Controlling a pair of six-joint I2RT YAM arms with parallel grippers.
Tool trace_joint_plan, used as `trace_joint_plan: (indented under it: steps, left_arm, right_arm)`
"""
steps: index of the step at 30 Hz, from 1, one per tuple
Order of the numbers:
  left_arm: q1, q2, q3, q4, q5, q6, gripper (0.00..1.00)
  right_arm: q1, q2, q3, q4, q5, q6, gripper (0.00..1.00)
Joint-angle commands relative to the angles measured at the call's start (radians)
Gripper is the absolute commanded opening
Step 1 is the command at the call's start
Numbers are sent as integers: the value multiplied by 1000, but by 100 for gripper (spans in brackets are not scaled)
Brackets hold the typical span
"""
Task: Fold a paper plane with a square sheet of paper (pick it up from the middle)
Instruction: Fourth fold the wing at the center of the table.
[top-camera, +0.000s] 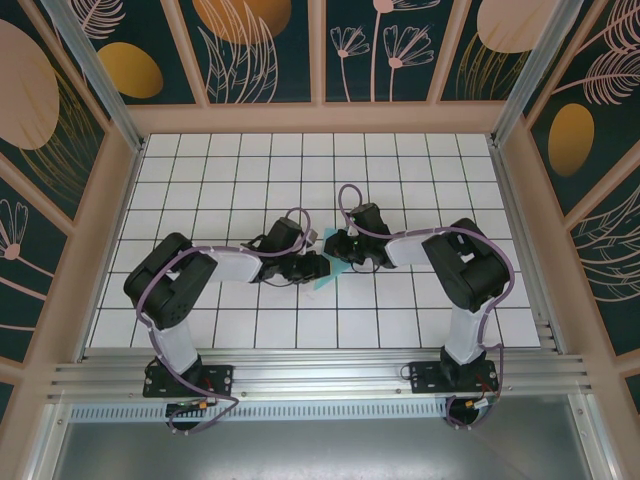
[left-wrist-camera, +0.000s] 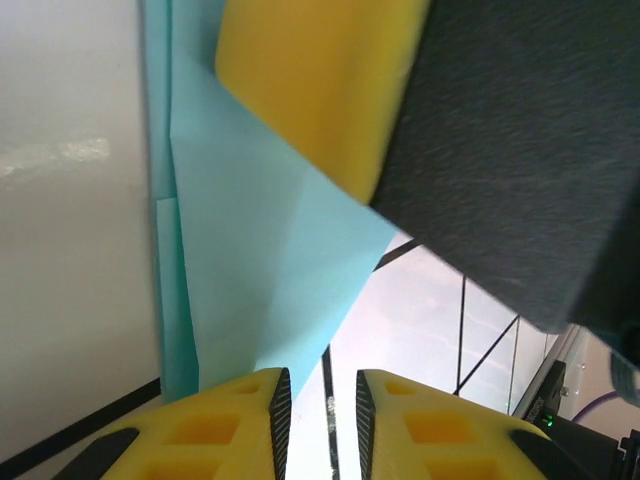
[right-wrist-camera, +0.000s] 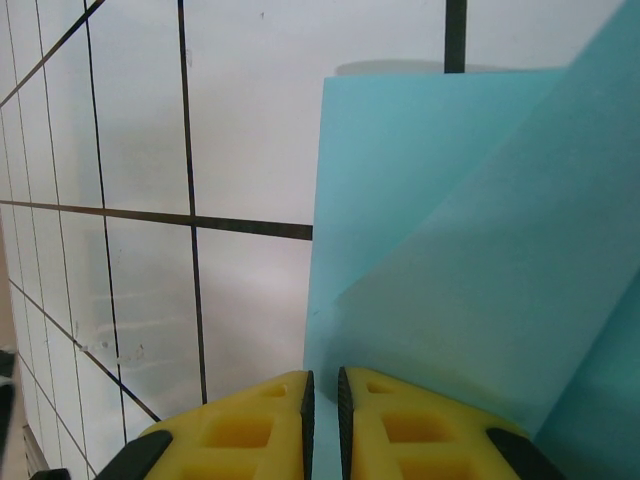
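From above, the left claw (top-camera: 320, 266) is a black lump, its tips hard to separate from those of the right claw (top-camera: 338, 252). The two meet nose to nose. The cyan sheet of paper (top-camera: 327, 279) shows between them and pokes out above and below them, and the rest is covered.

In the left wrist view the left claw's fingers (left-wrist-camera: 200, 430) are cut off by the bottom edge. They are matte yellow with recessed pockets and ribbed dark inner faces. They stand a narrow slot apart, and through the slot show the glossy white table (left-wrist-camera: 430, 310) and a dark grid line.

The sheet starts at the left finger's tip and runs ahead of the claw. It is thin and smooth, layered along its left side, with a slanting edge that ends in a corner to the right. Ahead, a blurred yellow finger (left-wrist-camera: 310, 80) of the right claw lies over the far part of the paper, its coarse black housing to the right.

In the right wrist view that claw's fingers (right-wrist-camera: 400, 420) stand almost together, leaving a thin slit. The paper lies right at their tips and to their right, one flat layer under a slanting flap that runs off the frame. I cannot tell whether the slit nips the paper.
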Motion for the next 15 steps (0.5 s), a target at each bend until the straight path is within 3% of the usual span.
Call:
trace_joint_plan:
  steps: [1, 15]
  left_arm:
    - [1, 10, -31, 6, 2, 3, 28]
    - [0, 14, -86, -124, -34, 102, 27]
  right_arm:
    - [11, 84, -60, -166, 104, -9, 19]
    - [12, 90, -45, -178, 110, -9, 20]
